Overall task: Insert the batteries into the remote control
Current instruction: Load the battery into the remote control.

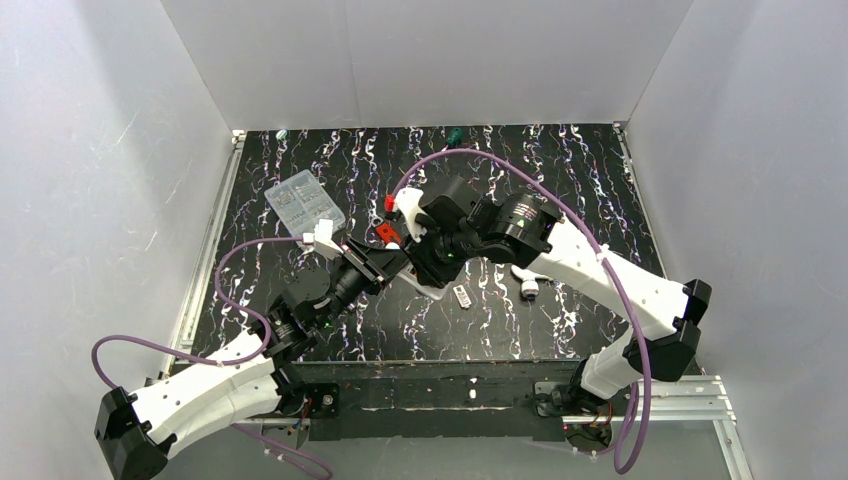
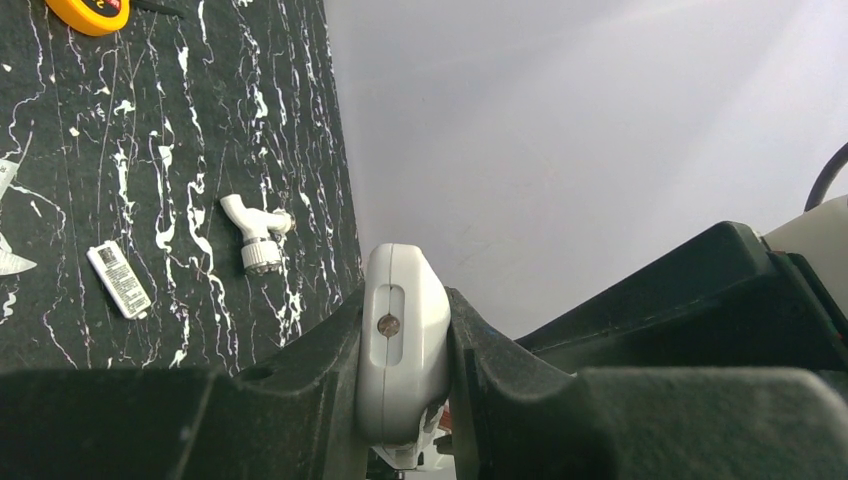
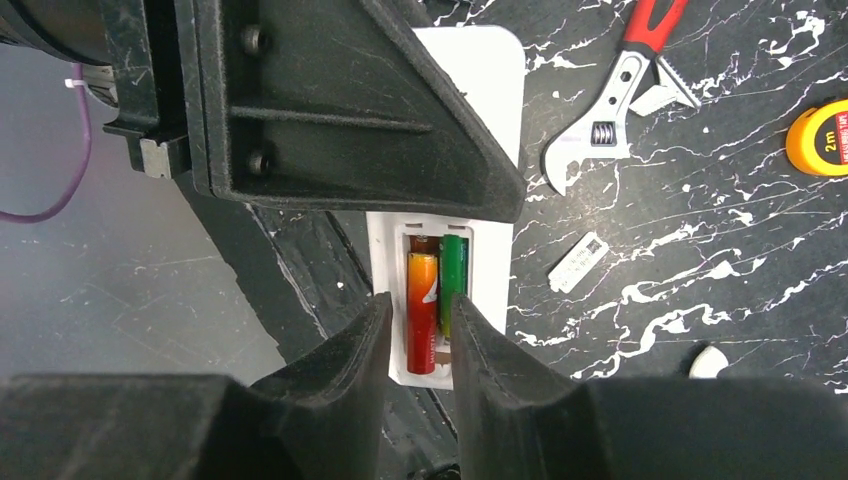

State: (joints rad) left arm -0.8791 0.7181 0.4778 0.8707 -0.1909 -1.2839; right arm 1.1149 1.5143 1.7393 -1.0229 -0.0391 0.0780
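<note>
Right wrist view. Asker: Where is the remote control, and what holds it?

Describer: The white remote control [image 3: 480,130] runs down the centre of the frame, back side up, lifted above the black marbled table [image 3: 720,330]. The left gripper [image 2: 403,325] is clamped on it. In the left wrist view, both black fingers press the sides of its rounded end at lower centre.

Asker: And the batteries [image 3: 424,340]?

Describer: Two lie side by side in the open bay at lower centre: a red-and-yellow battery [image 3: 421,300] on the left and a green battery [image 3: 453,270] on the right. The right gripper [image 3: 420,305] rises from the bottom edge with its jaws apart, straddling the red-and-yellow battery. A strip of white shows between that battery and the left-hand finger, so it does not look pinched. The other finger covers the green battery's lower part. I cannot tell whether either is fully seated.

Asker: How would these handle?

Describer: As a judgement, the batteries are small, light and rigid, with smooth wrapping, so they could slip or roll. Take one across the middle of its barrel, or press on its top to seat it. The remote looks like a light, stiff, hollow shell with slick sides. Grip its long edges clear of the bay, firmly but without flexing it.

Asker: Anything nearby?

Describer: A red-handled wrench [image 3: 620,100] lies at upper right and a yellow tape measure [image 3: 822,138] at the right edge, both well apart from the remote.
</note>
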